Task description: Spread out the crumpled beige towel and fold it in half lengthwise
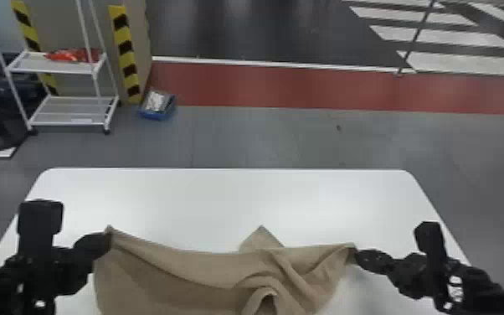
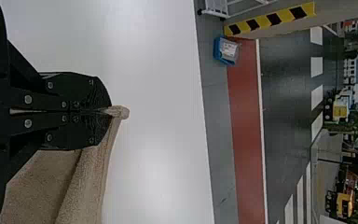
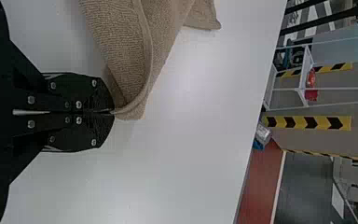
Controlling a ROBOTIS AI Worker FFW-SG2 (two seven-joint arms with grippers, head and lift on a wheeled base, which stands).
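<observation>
The beige towel [image 1: 188, 268] hangs between both grippers near the table's front, its upper edge sagging and the right half twisted into folds. My left gripper [image 1: 108, 241] holds its upper left corner; my right gripper [image 1: 356, 251] holds the upper right end. A pointed corner sticks up behind the edge, right of centre. In the left wrist view, the left gripper [image 2: 109, 111] is shut on a corner of the towel [image 2: 88, 182]. The right wrist view has the right gripper [image 3: 112, 112] shut on a folded edge of the towel [image 3: 126, 51]. The towel's lower part runs beyond the head view's bottom edge.
The white table [image 1: 222, 201] extends behind and to both sides of the towel. Farther off on the floor stand a white wheeled rack [image 1: 71, 69] with a red item on it and a blue bin [image 1: 157, 104], both beyond the table's far edge.
</observation>
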